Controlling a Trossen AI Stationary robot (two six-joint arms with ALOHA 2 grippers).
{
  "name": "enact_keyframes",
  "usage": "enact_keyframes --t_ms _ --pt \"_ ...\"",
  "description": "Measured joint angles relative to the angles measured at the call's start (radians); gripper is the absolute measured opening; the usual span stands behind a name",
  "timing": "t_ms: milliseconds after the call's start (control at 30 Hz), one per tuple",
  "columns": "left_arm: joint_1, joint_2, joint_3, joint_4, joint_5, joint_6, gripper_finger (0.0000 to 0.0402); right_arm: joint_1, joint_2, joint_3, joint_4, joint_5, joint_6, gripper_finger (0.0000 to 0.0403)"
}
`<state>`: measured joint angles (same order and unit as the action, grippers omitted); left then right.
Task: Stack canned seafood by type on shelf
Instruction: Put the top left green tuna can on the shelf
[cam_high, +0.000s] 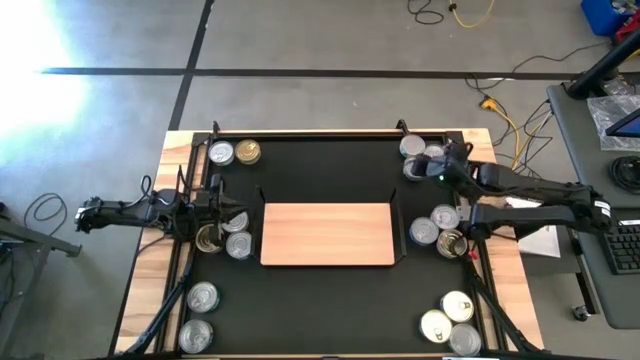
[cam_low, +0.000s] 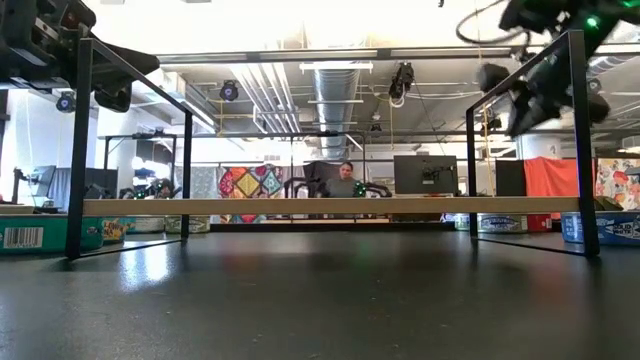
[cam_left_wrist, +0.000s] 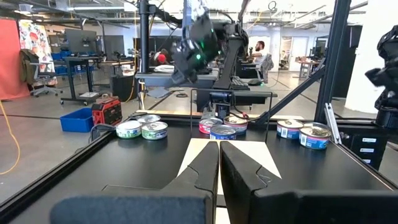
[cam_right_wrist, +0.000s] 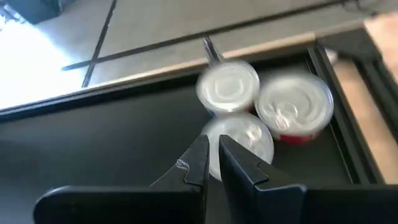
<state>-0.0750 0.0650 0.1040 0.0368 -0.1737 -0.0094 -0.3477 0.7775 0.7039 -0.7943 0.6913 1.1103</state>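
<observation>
The shelf (cam_high: 327, 234) is a light-wood board with black frame ends, standing mid-mat. Tins sit in groups around it: three at the far right corner (cam_high: 413, 150), three right of the shelf (cam_high: 440, 230), three at the near right (cam_high: 452, 322), and others along the left side (cam_high: 232, 240). My right gripper (cam_high: 432, 170) (cam_right_wrist: 213, 148) hangs shut above the far-right trio (cam_right_wrist: 242, 138), raised off the mat (cam_low: 525, 95). My left gripper (cam_high: 207, 200) (cam_left_wrist: 219, 149) is shut, raised left of the shelf and pointing across it.
The black mat (cam_high: 330, 300) covers the wooden table (cam_high: 150, 260) inside a thin black frame (cam_high: 300, 134). Two tins (cam_high: 233, 152) stand at the far left corner and two (cam_high: 199, 315) at the near left. Cables lie on the floor beyond; a person sits far behind.
</observation>
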Motion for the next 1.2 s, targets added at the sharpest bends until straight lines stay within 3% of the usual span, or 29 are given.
enact_keyframes --t_ms 300,667,733,967,1100,1200 --pt "0.001 0.000 0.000 0.000 0.000 0.000 0.0000 0.031 0.274 0.283 0.026 -0.006 -0.138 0.0028" --pt "0.001 0.001 0.000 0.002 0.000 -0.020 0.0000 0.250 0.582 0.609 0.077 0.096 -0.267 0.0028" --pt "0.001 0.001 -0.001 0.034 0.000 -0.107 0.0000 0.280 0.626 0.649 0.075 0.094 -0.280 0.0028" --pt "0.001 0.000 -0.001 0.259 -0.001 -0.633 0.0000 0.318 0.716 0.745 0.074 0.073 -0.345 0.0028" --pt "0.001 -0.001 -0.001 0.339 -0.005 -0.705 0.0000 0.316 0.732 0.782 0.075 0.061 -0.354 0.0028" --pt "0.004 0.010 0.025 0.284 -0.125 -0.776 0.0000 0.308 0.731 0.793 0.076 0.054 -0.356 0.0028"
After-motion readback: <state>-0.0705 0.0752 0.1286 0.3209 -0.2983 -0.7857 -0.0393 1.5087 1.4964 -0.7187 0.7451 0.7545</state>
